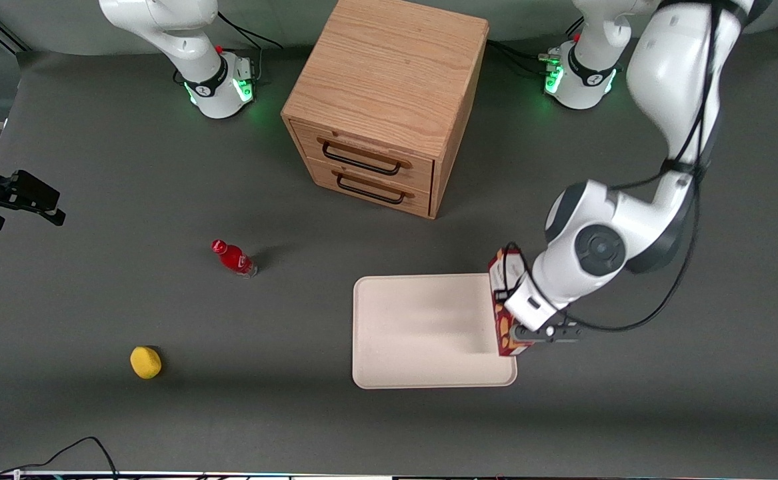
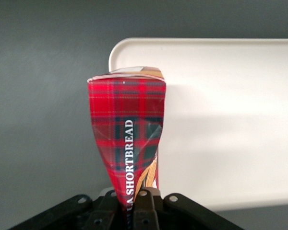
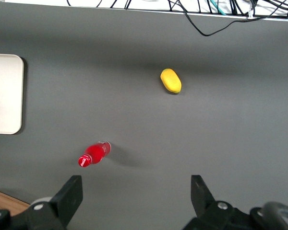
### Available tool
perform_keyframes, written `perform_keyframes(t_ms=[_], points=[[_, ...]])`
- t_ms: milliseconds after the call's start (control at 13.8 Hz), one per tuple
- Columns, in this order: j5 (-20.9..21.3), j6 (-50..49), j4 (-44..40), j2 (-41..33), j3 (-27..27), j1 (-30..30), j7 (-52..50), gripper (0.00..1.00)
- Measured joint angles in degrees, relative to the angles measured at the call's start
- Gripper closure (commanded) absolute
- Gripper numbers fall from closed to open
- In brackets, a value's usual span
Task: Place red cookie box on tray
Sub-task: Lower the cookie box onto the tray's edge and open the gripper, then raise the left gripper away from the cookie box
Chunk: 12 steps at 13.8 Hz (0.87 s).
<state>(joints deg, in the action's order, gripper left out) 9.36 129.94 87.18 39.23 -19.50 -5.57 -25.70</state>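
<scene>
While clamped tight on the box [image 2: 127, 139], pinching its end flat, the tool [image 2: 134, 208] holds it over the tray [image 1: 422, 333] edge nearest the working arm.

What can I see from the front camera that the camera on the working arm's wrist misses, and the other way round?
Only the front view shows the wooden drawer cabinet, the small red bottle and the yellow object. Only the wrist view shows the box's tartan face with SHORTBREAD lettering, pinched in the jaws. Both show the red cookie box, held in the gripper over the tray at its edge toward the working arm's end.
</scene>
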Motion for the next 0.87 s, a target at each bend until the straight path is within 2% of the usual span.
perform_keyframes(t_ms=[73, 145, 436, 582, 727, 873], points=[[1.0, 3.1, -0.1, 2.1, 0.0, 0.0, 0.0, 0.84], [1.3, 5.0, -0.1, 3.4, 0.0, 0.0, 0.0, 0.01], [1.7, 3.6, -1.0, 2.7, 0.0, 0.4, 0.0, 0.00], [1.8, -4.7, -2.4, -0.7, 0.0, 1.1, 1.1, 0.00], [1.0, -16.4, -3.7, -7.5, 0.4, 2.2, 5.1, 0.00], [-3.8, -27.3, -3.9, -16.8, 4.8, 2.6, 13.1, 0.00]])
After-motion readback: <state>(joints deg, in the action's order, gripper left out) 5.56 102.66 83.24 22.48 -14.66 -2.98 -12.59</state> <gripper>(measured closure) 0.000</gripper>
